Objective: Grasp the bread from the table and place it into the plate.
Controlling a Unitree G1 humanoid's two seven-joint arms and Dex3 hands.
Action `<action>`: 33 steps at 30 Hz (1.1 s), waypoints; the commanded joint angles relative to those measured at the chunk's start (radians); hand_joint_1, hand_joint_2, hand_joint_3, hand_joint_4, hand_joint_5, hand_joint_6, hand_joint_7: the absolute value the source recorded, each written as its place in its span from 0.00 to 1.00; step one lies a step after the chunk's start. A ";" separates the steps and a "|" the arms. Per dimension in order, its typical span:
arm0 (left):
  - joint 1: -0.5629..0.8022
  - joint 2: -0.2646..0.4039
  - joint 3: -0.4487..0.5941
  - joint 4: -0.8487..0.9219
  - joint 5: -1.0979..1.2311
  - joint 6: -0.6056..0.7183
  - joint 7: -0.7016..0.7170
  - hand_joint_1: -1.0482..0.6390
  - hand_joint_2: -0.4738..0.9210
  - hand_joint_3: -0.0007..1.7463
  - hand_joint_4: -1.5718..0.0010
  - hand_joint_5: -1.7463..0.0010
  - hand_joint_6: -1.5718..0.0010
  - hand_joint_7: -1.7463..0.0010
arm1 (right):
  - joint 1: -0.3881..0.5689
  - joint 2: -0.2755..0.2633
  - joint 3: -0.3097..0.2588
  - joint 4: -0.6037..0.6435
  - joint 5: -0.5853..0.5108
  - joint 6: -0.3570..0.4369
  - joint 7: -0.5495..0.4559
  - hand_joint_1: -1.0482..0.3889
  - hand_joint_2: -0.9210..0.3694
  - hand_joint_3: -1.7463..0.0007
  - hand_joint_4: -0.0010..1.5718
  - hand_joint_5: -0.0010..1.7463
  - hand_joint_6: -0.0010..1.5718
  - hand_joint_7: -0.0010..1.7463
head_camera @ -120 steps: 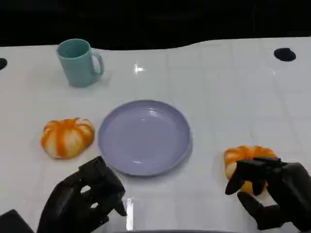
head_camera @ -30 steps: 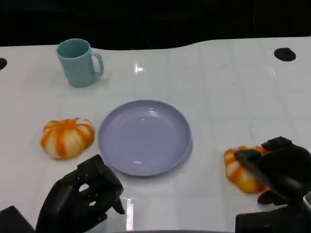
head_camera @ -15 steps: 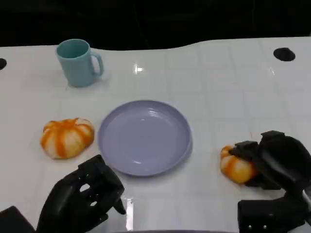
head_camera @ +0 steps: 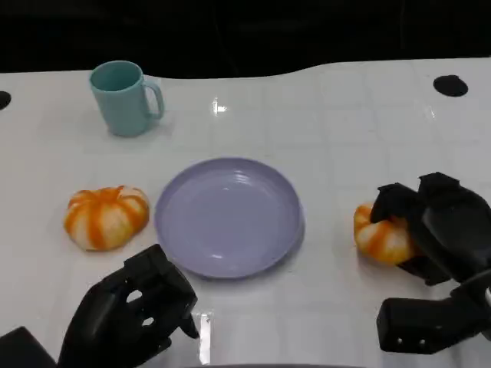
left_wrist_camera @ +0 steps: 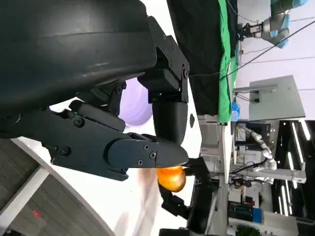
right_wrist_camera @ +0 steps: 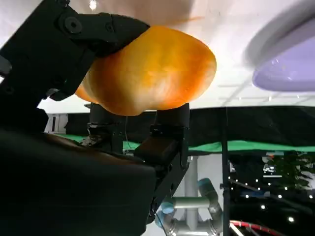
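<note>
An orange-and-white striped bread (head_camera: 378,234) is gripped by my right hand (head_camera: 441,230) at the right of the table, a short way right of the lavender plate (head_camera: 229,216). The right wrist view shows that bread (right_wrist_camera: 147,73) clamped between black fingers (right_wrist_camera: 74,44), with the plate's rim (right_wrist_camera: 290,64) beyond it. A second striped bread (head_camera: 106,216) lies on the table left of the plate. My left hand (head_camera: 134,314) rests low at the front left with loosely bent fingers and holds nothing. In the left wrist view the plate (left_wrist_camera: 134,105) and the held bread (left_wrist_camera: 171,178) appear past its fingers (left_wrist_camera: 142,152).
A teal mug (head_camera: 124,98) stands at the back left with its handle to the right. A small black disc (head_camera: 450,85) sits at the far right of the white table, whose back edge meets a dark backdrop.
My right hand has closed around the right-hand bread and carried it a little up the picture, apparently off the table. The left hand, plate, mug and other bread have stayed put.
</note>
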State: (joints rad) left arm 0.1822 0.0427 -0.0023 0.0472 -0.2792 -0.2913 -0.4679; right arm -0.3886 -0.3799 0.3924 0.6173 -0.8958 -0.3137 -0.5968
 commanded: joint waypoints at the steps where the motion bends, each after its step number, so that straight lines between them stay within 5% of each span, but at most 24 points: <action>1: 0.012 0.007 0.007 0.003 0.001 -0.011 0.006 0.30 1.00 0.18 0.58 0.00 0.63 0.12 | -0.014 0.012 -0.022 -0.037 0.046 -0.019 -0.037 0.65 0.43 0.32 0.61 1.00 0.47 0.99; 18: 0.019 0.004 -0.003 -0.006 0.008 -0.013 0.009 0.29 1.00 0.17 0.59 0.00 0.62 0.13 | -0.115 0.160 -0.006 -0.074 0.187 -0.129 0.092 0.63 0.54 0.18 0.64 1.00 0.47 1.00; 33: 0.023 0.001 -0.022 -0.009 0.007 -0.016 0.000 0.29 1.00 0.19 0.61 0.00 0.64 0.13 | -0.340 0.341 0.070 0.247 0.176 -0.158 0.106 0.59 0.52 0.18 0.62 1.00 0.47 0.98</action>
State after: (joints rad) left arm 0.2013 0.0375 -0.0250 0.0444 -0.2713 -0.2970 -0.4677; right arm -0.6818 -0.0587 0.4522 0.8136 -0.7203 -0.4697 -0.4772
